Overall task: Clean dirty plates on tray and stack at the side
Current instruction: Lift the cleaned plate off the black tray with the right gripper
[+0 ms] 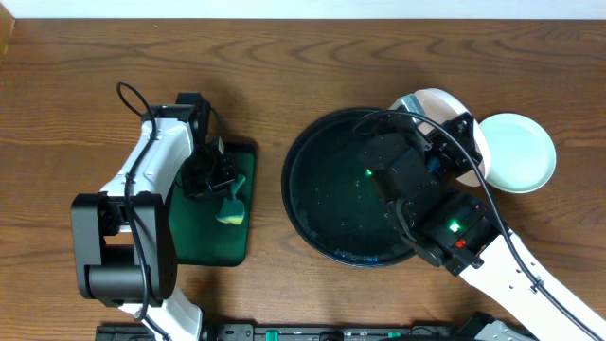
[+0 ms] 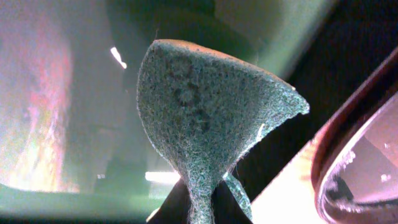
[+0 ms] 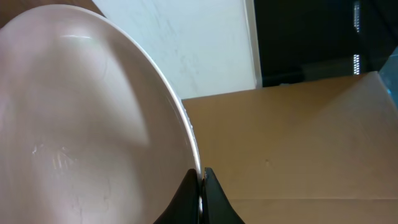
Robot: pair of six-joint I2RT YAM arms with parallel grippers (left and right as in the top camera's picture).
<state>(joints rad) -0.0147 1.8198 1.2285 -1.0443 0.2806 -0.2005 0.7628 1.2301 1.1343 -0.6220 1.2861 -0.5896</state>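
My right gripper [image 1: 453,128] is shut on the rim of a white plate [image 1: 428,98], held tilted over the far right edge of the black tray [image 1: 317,189]. In the right wrist view the plate [image 3: 87,124] fills the left half, and the gripper [image 3: 200,186] pinches its thin edge. A pale mint plate [image 1: 516,152] lies on the table to the right of the tray. The tray's floor carries no plate. My left gripper [image 1: 218,182] hangs over a dark green rectangular tray [image 1: 213,242], shut on a green and yellow sponge [image 1: 231,206]. Up close the sponge [image 2: 205,118] fans out above that gripper [image 2: 200,208].
The wooden table [image 1: 284,66] runs bare along the back. The black tray's rim [image 2: 348,162] shows at the right of the left wrist view. Cables loop over both arms.
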